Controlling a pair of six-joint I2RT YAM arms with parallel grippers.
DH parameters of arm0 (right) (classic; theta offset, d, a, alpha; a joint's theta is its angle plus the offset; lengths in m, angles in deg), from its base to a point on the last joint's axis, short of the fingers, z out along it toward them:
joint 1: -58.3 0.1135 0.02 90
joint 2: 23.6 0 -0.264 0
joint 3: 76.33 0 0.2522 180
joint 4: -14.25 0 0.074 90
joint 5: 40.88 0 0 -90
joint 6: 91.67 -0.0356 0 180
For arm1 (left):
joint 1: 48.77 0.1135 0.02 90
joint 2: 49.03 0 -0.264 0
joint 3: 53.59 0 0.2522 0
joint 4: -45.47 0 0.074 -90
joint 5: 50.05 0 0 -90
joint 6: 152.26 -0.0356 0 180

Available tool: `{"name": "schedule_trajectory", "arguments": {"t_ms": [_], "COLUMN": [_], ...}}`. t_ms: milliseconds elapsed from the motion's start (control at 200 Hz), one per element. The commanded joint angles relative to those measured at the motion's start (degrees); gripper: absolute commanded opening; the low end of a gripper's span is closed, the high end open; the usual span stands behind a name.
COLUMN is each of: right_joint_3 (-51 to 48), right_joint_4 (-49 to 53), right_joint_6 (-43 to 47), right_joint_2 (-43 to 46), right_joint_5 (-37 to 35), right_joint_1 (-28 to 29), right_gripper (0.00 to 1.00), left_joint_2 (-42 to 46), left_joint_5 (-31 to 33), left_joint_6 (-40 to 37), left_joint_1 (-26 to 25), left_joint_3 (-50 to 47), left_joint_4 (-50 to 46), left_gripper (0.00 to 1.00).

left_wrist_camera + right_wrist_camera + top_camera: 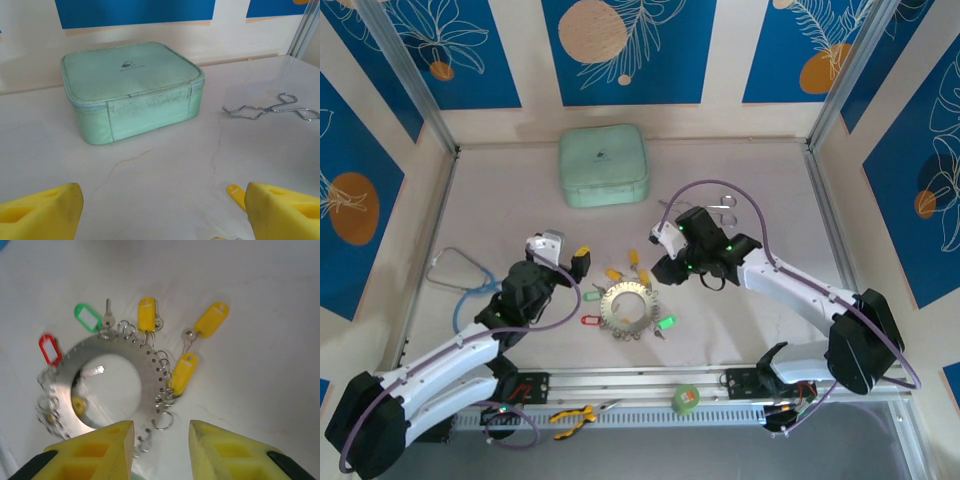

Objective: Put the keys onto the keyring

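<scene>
Blocky yellow fingers of the right gripper (161,440) stand apart and empty well above the table, off to the back right of the keyring (100,346). It is a flat, perforated, silvery ring lying mid-table, with small wire loops along its edge. The keys (146,315), on glossy yellow, green and red plastic tags, fan around it. The left gripper (162,200) also gapes, facing a mint-green zipped case (132,90) whose lid logo is unreadable.

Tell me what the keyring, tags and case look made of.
Keyring: metal, brushed silvery, with glare and a reflecting face. Tags: likely plastic, glossy, bright solid colours. Case: seemingly fabric or soft synthetic, matte mint, zip seam, scuffed.
</scene>
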Motion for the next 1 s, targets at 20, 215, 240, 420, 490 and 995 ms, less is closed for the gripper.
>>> {"name": "schedule_trajectory", "arguments": {"t_ms": [20,215,240,420,490,995], "right_joint_3": [-1.1,-6.2,-6.83,-7.71,-7.84,-7.88], "right_joint_4": [-0.8,-2.22,-3.05,-6.16,-7.47,-11.4], "right_joint_6": [-25.73,-40.72,-41.93,-45.43,-45.84,-46.65], "right_joint_2": [-1.15,-2.03,-2.45,-8.5,-11.0,-18.31], "right_joint_5": [-2.38,1.5,2.72,8.05,9.36,12.36], "right_joint_1": [-0.53,-1.98,-2.2,-2.96,-3.13,-3.31], "right_gripper": [0.34,0.35,0.35,0.35,0.35,0.22], "left_joint_2": [-1.06,-3.54,-3.75,-4.24,-4.02,-4.39], "left_joint_5": [-1.16,-0.48,-0.43,0.18,0.64,0.63], "left_joint_6": [1.75,3.27,3.5,5.46,6.52,7.72], "left_joint_1": [0.28,0.23,0.2,0.22,0.28,0.35], "left_joint_3": [2.5,2.48,2.53,2.72,2.57,3.28], "left_joint_4": [-3.69,-1.82,-1.7,-1.96,-2.18,-2.77], "left_gripper": [0.84,0.84,0.84,0.83,0.83,0.83]}}
